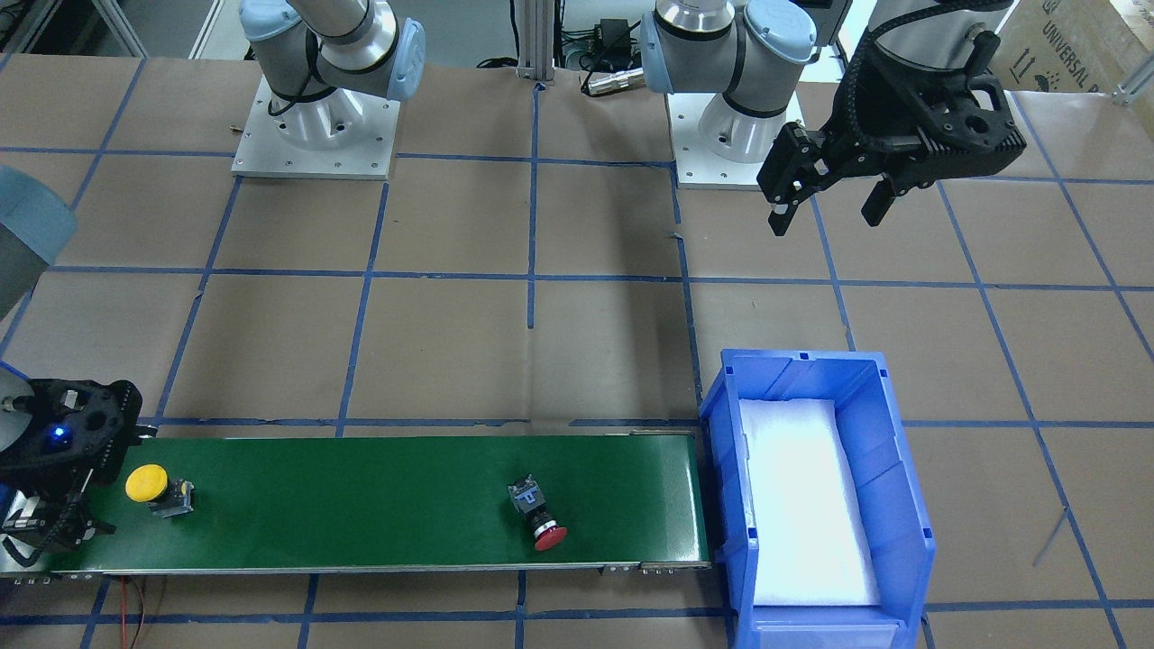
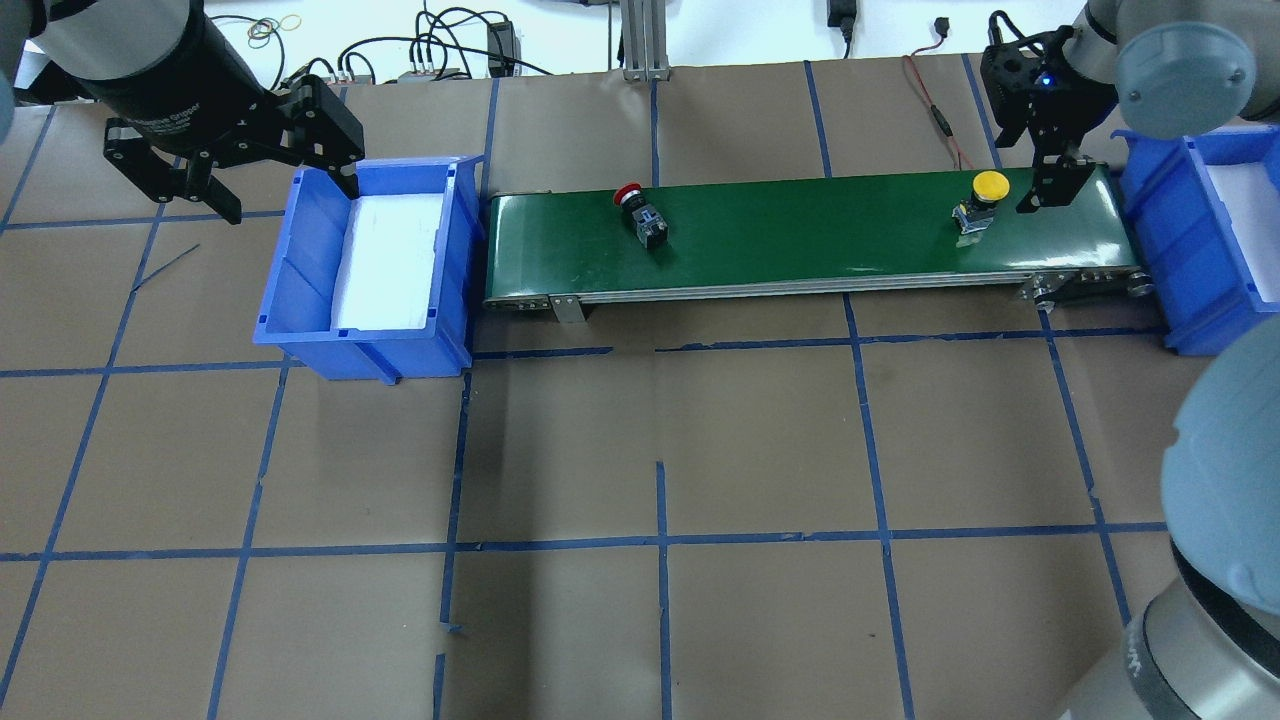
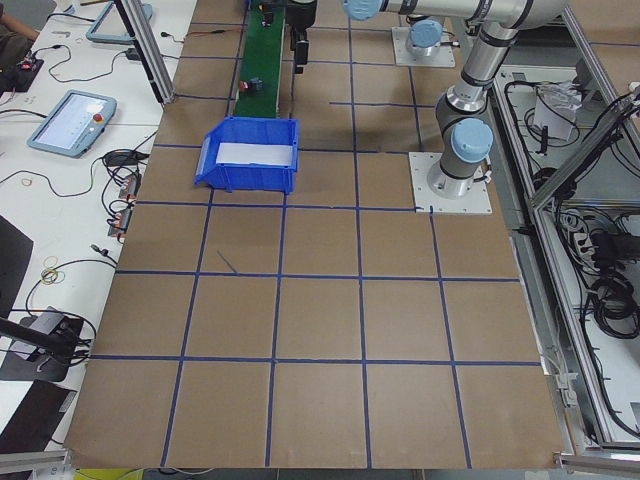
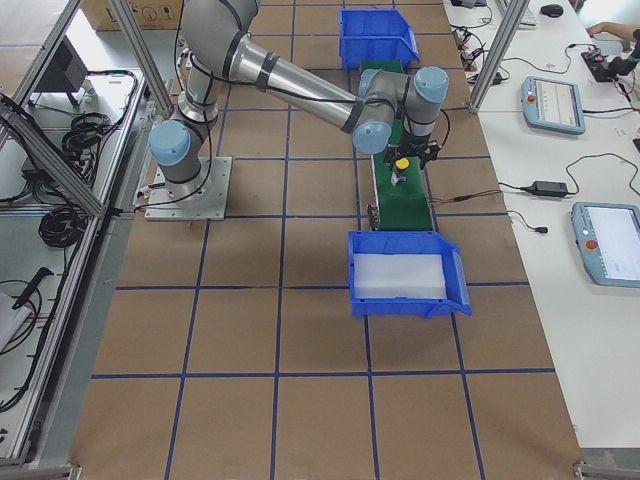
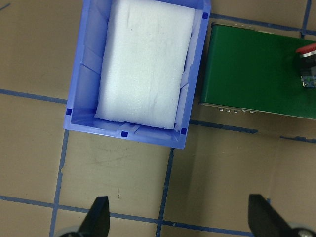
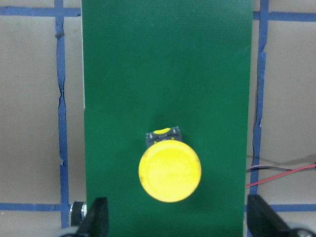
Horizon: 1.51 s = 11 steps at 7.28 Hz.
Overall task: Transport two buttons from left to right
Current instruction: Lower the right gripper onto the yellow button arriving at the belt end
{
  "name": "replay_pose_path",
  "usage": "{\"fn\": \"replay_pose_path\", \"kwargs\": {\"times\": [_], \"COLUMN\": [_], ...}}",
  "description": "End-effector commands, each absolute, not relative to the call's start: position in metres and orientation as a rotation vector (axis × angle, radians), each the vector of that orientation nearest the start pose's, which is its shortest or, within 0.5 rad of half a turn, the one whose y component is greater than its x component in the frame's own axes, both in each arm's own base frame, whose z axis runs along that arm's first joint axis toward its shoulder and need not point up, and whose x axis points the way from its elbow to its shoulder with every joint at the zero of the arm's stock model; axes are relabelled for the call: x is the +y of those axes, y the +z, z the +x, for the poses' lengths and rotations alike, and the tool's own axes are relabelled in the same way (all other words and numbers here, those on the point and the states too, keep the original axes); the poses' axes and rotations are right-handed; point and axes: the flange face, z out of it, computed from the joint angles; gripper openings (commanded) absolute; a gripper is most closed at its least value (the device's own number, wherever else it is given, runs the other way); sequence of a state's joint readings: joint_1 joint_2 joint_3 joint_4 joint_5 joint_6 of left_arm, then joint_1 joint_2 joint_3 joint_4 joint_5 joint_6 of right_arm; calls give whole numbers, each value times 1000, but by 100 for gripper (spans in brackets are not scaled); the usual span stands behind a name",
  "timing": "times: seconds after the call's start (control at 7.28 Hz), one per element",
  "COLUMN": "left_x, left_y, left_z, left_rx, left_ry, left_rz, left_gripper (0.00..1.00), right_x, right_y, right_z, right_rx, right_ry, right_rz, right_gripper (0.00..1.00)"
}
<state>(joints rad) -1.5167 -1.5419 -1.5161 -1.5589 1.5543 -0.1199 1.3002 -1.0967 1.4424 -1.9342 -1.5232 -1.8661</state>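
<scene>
- Green belt [image 2: 800,225]: yellow button [image 2: 990,186] near its right end; red button [image 2: 630,195] on its side toward the left end.
- Right gripper [image 6: 180,219]: spread wide, close to the yellow button, not touching.
- Left gripper [image 1: 827,219]: spread wide, empty, raised near the blue bin [image 1: 902,505].

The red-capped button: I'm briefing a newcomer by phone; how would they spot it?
Find the long green conveyor belt on the table's far side. The red-capped button lies on its side there, toward the blue bin at the robot's left. The yellow-capped button, its only neighbour, sits at the opposite end.
</scene>
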Motion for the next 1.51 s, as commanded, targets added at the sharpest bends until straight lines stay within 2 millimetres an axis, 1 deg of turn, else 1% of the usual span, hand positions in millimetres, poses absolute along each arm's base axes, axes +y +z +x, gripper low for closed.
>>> {"fn": "replay_pose_path", "kwargs": {"times": [0.0, 0.14, 0.27, 0.41, 0.55, 0.82, 0.96, 1.1, 1.24, 1.37], "left_x": [-494, -492, -492, -493, -493, -492, -491, -491, -491, -491], "left_y": [535, 537, 525, 521, 521, 519, 519, 519, 519, 519], "left_z": [-106, -104, -99, -101, -98, -97, -97, -97, -97, -96], "left_rx": [3120, 3116, 3110, 3116, 3113, 3108, 3108, 3110, 3110, 3110], "left_ry": [-161, -166, -126, -116, -109, -80, -70, -70, -68, -70], "left_rz": [-272, -277, -286, -281, -288, -290, -290, -290, -290, -290], "left_gripper": [100, 100, 100, 100, 100, 100, 100, 100, 100, 100], "right_x": [-680, -680, -678, -678, -679, -680, -680, -680, -680, -681], "right_y": [304, 301, 295, 290, 289, 290, 291, 292, 298, 315], "right_z": [-45, -45, -43, -45, -45, -53, -52, -52, -52, -55], "right_rx": [2192, 2193, 2193, 2200, 2201, 2243, 2246, 2245, 2249, 2274], "right_ry": [-83, -84, -86, -87, -81, -7, -10, -16, -22, -44], "right_rz": [-2245, -2246, -2249, -2253, -2254, -2290, -2289, -2292, -2296, -2310], "right_gripper": [99, 99, 94, 86, 73, 31, 21, 17, 16, 16]}}
